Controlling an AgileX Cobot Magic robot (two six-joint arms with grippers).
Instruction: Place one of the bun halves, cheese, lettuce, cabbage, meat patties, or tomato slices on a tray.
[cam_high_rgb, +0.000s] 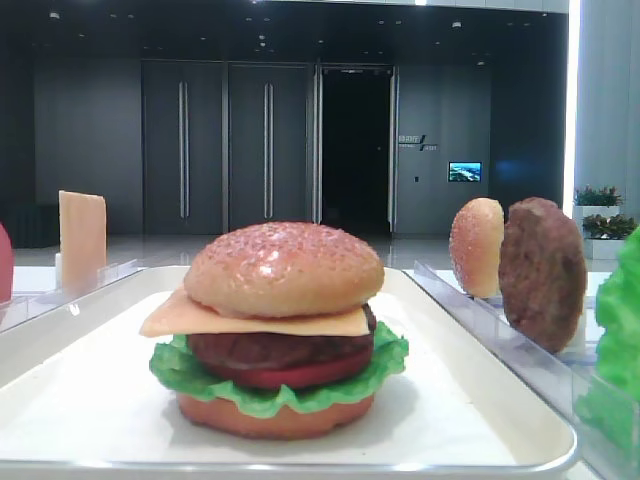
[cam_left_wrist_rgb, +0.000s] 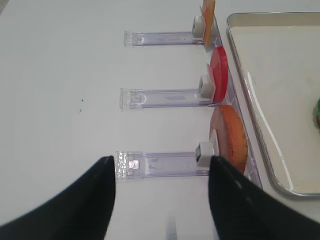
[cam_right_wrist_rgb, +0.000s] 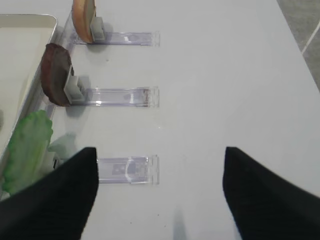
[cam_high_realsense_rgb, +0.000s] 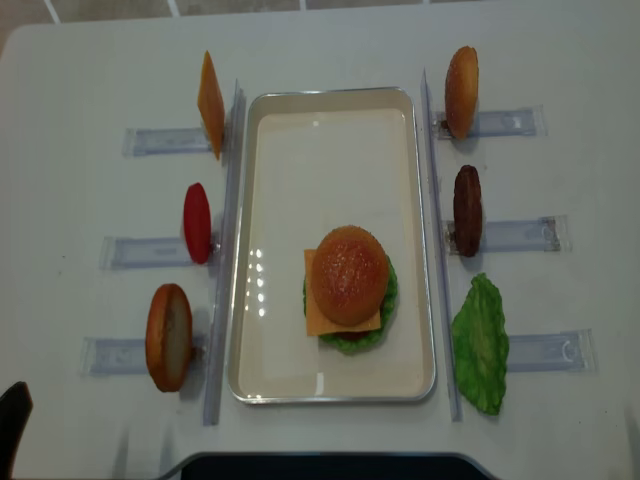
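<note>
Table (cam_high_realsense_rgb: 320, 40) white, matte | room dark-panelled, double doors (cam_high_rgb: 225, 145) | both jaws apart, empty

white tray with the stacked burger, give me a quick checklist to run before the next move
1. White rectangular tray has bare floor behind the burger: ok.
2. Sesame-seeded golden bun top sits level on the stack: ok.
3. Spare dark brown meat patty upright in its clear plastic rack: ok.
4. Ruffled green lettuce leaf upright in its rack: ok.
5. Right gripper open and empty: ok.
6. Left gripper open and empty: ok.
</note>
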